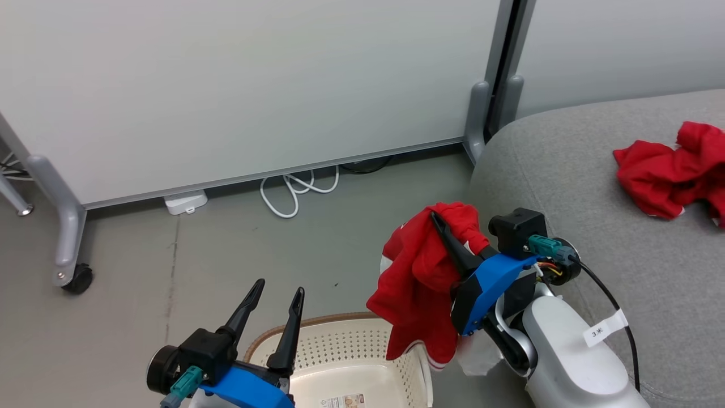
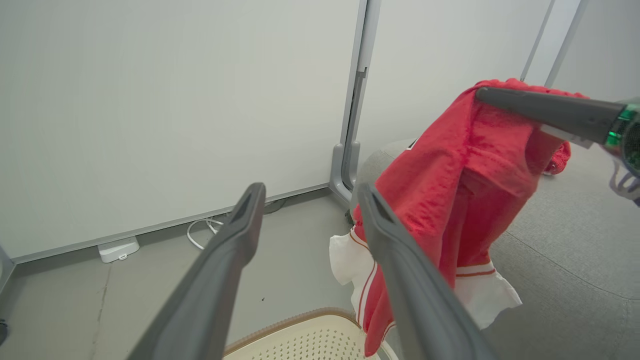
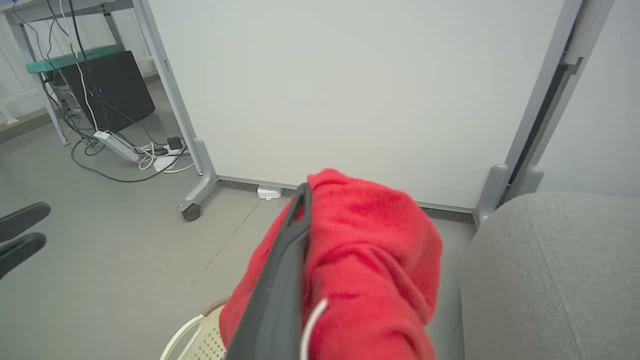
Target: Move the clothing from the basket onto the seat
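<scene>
Cloth is hanging from our right gripper (image 1: 444, 222): we are pinching a red jersey (image 1: 416, 283) with white striped trim at its bunched top. One dark finger is showing against the fabric while the other is buried in the folds. The jersey is dangling with its long axis straight down, and its hem is trailing just above the right rim of the basket (image 1: 317, 321), over the gap between basket and couch. The seat (image 1: 566, 170) is lying to the right of the claw and slightly beyond it, so the coming move, as we are judging it, is a sideways carry to the right. The right arm is clearly the nearer one, with its forearm already reaching along the cushion's front edge. What is standing in the way is the cushion's rounded corner. The hem is hanging lower than the cushion top, so it is likely to drag on the grey side unless we are lifting as we swing. A second red garment (image 1: 662, 170) is lying crumpled on the seat, well apart toward its far right, leaving bare fabric between. Our left gripper (image 1: 280, 286) is hovering over the basket's left rim with its fingers spread and nothing between them. Behind, a white cable (image 1: 294, 192) is looping on the floor under the partition panel (image 1: 255, 85), clear of the path.
</scene>
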Available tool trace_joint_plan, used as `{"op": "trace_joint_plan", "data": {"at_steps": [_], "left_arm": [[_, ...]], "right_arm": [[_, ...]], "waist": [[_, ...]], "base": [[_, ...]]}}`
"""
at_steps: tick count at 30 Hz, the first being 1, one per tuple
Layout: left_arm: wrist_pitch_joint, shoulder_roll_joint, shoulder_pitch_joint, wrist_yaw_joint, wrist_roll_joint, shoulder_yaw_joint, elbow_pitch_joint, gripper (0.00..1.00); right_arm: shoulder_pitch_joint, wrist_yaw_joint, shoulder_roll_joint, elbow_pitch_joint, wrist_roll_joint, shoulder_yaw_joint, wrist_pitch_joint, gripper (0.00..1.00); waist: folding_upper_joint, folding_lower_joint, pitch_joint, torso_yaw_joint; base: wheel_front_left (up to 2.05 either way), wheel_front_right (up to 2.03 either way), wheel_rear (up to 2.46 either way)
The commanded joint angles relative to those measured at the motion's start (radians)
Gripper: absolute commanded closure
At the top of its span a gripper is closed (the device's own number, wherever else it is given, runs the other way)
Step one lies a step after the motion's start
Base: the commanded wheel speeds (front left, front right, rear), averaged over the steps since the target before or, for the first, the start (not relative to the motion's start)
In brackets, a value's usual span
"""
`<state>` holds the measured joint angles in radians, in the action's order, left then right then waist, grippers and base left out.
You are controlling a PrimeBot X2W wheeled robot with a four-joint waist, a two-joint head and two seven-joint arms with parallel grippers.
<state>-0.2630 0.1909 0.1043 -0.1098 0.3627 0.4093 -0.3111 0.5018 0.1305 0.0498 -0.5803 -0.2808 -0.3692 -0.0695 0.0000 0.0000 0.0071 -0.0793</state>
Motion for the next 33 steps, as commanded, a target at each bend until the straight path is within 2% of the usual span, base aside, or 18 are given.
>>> {"op": "trace_joint_plan", "data": {"at_steps": [1, 11, 22, 33], "left_arm": [[-0.003, 0.000, -0.007, -0.006, -0.007, -0.007, 0.003, 0.00], [-0.003, -0.021, 0.001, -0.019, -0.046, -0.048, 0.020, 0.00], [-0.003, -0.011, 0.029, -0.020, -0.049, -0.052, 0.018, 0.00], [-0.003, 0.003, 0.049, -0.020, -0.046, -0.066, 0.028, 0.00]], "right_arm": [[-0.012, 0.001, 0.001, 0.010, 0.007, 0.006, 0.001, 1.00], [-0.020, 0.001, 0.001, 0.075, 0.017, 0.012, 0.024, 1.00], [-0.051, 0.001, 0.001, 0.110, 0.015, 0.011, 0.027, 1.00], [-0.080, 0.001, 0.001, 0.125, 0.028, 0.020, 0.015, 1.00]], "waist": [[0.0000, 0.0000, 0.002, -0.012], [0.0000, 0.0000, 0.024, -0.129], [0.0000, 0.0000, 0.057, -0.274], [0.0000, 0.0000, 0.089, -0.362]], "base": [[0.00, 0.00, 0.00], [0.00, 0.00, 0.00], [0.00, 0.00, 0.00], [0.00, 0.00, 0.00]]}}
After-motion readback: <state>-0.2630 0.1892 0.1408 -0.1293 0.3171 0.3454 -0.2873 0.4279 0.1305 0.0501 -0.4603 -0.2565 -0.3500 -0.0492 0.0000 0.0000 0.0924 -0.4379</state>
